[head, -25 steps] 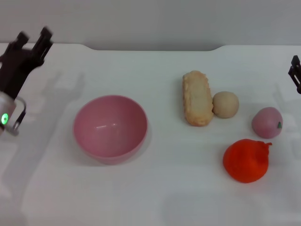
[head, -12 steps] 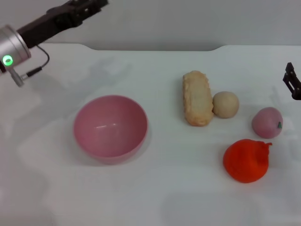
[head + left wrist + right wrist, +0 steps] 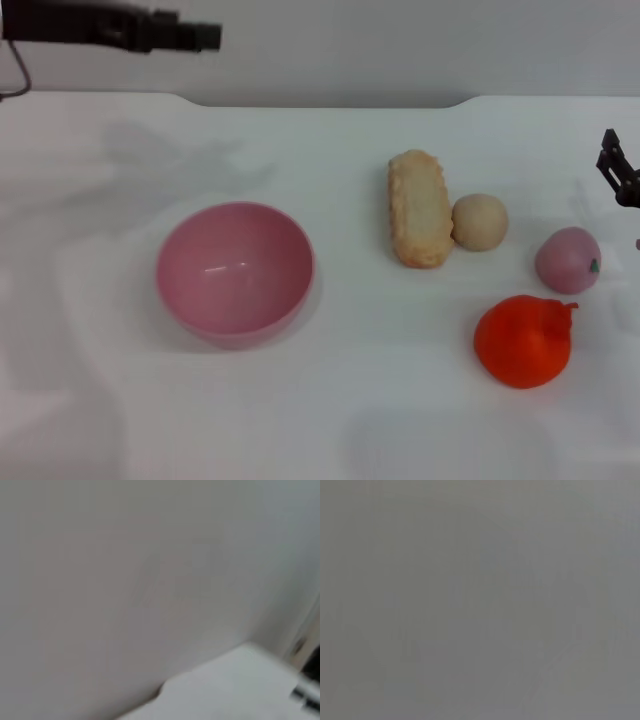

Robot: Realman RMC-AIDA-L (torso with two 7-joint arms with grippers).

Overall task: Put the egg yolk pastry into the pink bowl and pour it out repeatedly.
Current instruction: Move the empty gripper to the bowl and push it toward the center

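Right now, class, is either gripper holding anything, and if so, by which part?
Nothing is held. The left gripper is raised at the far left, the right gripper at the right edge; pastry ball lies untouched.

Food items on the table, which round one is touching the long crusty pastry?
The pale tan egg yolk pastry; it sits against the long pastry, while the pink ball and orange one stand apart.

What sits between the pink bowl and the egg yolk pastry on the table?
In the head view, the long golden pastry lies between the pink bowl and the egg yolk pastry, right beside the ball; bare table fills the rest.
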